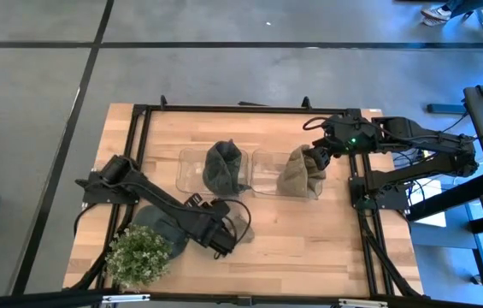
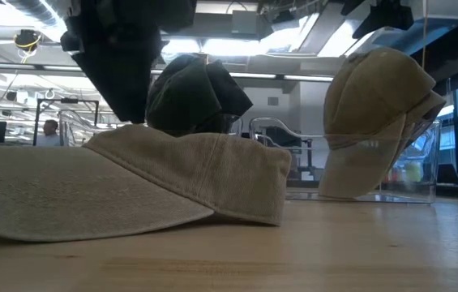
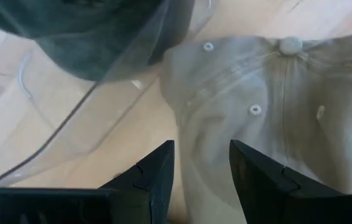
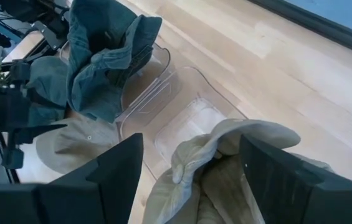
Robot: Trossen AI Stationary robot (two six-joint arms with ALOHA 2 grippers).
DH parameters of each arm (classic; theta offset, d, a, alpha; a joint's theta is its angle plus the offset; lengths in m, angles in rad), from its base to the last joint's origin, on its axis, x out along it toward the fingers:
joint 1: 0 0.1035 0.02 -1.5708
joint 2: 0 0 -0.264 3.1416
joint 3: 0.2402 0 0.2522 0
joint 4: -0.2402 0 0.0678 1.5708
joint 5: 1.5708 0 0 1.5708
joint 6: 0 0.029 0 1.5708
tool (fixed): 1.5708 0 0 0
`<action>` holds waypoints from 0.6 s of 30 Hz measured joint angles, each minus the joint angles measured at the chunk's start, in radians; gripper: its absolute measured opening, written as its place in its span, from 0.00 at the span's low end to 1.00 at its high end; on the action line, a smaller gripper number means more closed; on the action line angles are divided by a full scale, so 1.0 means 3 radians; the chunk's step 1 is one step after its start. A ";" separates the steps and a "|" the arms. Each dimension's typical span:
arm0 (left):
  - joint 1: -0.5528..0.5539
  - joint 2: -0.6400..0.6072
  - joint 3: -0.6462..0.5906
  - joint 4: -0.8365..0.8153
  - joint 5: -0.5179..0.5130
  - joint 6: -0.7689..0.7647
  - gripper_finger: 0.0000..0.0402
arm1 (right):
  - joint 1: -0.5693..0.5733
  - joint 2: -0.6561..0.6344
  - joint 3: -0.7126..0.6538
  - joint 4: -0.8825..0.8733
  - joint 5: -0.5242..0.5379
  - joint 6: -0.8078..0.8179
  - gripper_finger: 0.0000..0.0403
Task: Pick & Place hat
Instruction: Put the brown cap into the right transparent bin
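From above, my left gripper sits near the front edge of the table, down on a light beige hat lying flat on the wood, with a dark grey-green hat just behind it toward the front-left corner, where a small potted plant stands. Mid-table there are two clear bins side by side: the left bin has a dark green hat stuffed in it, and the right bin has a tan hat that my right gripper is at, reaching in from the right edge. At table height, the beige hat fills the foreground lying flat, brim toward the camera, with one dark arm coming down right behind it; the dark green hat and the tan hat stick up out of their bins further back. There's a person way off in the room. Left wrist cam: my jaws are partly apart, nothing between them, tips right at the beige hat's crown, top button and eyelets visible, clear bin wall alongside. Right wrist cam: jaws spread wide around the bunched tan hat, can't say if they're actually pinching it, both bins below with the green hat in the farther one.
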 joint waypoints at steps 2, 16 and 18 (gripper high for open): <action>0.0006 0.0033 0.0000 0.0007 -0.0072 0.0001 0.37 | 0.0031 0.0000 0.0000 0.0000 0.0001 0.0000 0.66; 0.0143 0.0034 -0.0018 0.0105 -0.0162 0.0100 0.37 | 0.0224 0.0000 0.0000 -0.0001 0.0010 0.0011 0.66; 0.0140 0.0016 -0.0170 0.0229 -0.0136 0.0070 0.37 | 0.0246 0.0000 0.0000 -0.0001 0.0010 0.0010 0.66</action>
